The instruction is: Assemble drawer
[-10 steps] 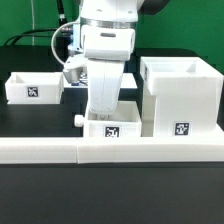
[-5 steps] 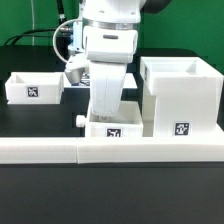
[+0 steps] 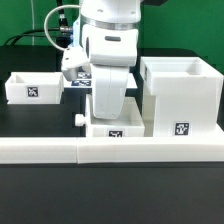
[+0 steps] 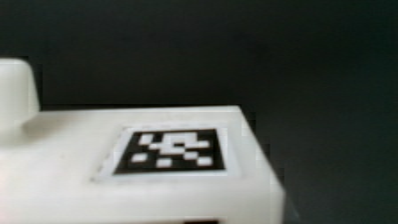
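Black table point(image 3: 40, 118), green backdrop, and long white border bars point(image 3: 60, 150) across the front of the exterior view. The drawer is in three loose parts, none slotted together.

The big cube-like housing point(image 3: 180, 95) stands upright on the exterior view's right. It is open on top, with the housing tag point(image 3: 181, 128) low on its front face. The left tray point(image 3: 32, 88) sits well apart from it on the exterior view's left, open side up, with the left tray tag point(image 3: 33, 92) on its front wall. The middle tray point(image 3: 113, 130) sits just behind the border bars, between the other two parts and just beside the housing, with the middle tray tag point(image 3: 113, 132) facing front. A small round knob point(image 3: 79, 119) sticks out of its end toward the exterior view's left.

The white arm point(image 3: 108, 55) comes straight down over the middle tray, with the gripper point(image 3: 108, 112) low at the tray's top edge. The fingers are hidden behind the hand body, so I cannot tell if they are spread or pressed together, or if they touch the tray. A pale cable point(image 3: 52, 25) loops behind the arm.

The wrist view (blurry) shows a flat white surface point(image 4: 71, 150) close up, bearing a black-and-white square marker point(image 4: 175, 150), with dark table beyond. A rounded white block point(image 4: 15, 95) sits at one edge. I cannot tell which part either one is.
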Robot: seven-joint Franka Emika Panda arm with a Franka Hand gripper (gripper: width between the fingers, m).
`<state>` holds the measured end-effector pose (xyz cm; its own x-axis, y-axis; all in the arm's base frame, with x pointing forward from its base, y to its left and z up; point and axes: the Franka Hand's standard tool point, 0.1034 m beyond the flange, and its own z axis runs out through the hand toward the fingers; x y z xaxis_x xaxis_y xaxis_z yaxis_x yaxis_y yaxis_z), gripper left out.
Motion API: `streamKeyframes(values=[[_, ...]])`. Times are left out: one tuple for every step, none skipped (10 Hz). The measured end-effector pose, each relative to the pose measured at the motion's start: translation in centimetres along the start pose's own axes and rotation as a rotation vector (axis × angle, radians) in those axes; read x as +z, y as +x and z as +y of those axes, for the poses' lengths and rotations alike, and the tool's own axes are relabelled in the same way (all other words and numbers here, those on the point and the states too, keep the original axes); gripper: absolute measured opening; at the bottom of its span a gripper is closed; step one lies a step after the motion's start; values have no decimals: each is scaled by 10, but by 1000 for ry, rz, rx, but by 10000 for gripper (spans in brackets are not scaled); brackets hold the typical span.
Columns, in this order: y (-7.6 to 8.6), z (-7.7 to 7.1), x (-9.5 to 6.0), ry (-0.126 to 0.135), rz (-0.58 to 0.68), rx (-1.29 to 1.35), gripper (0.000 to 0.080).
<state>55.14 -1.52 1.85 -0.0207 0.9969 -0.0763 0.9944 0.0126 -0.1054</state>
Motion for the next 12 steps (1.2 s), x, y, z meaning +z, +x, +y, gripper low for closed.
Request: streamKeyframes(values=[[0,0,0,0,0,0,42],[0,0,0,0,0,1,42],[0,0,0,-5,1,4,42],[4,-1,4,-38,12,40,42],[5,-4,5,-34,14,90,42],[6,1,5,-80,20,85,42],[5,-1,6,-72,19,86,42],[5,-1,6,-72,19,86,42],[6,-1,7,-72,20,89,42],[8,0,6,-72,22,95,42],[7,-1,7,-72,22,95,42],[7,-1,7,-71,22,96,42]])
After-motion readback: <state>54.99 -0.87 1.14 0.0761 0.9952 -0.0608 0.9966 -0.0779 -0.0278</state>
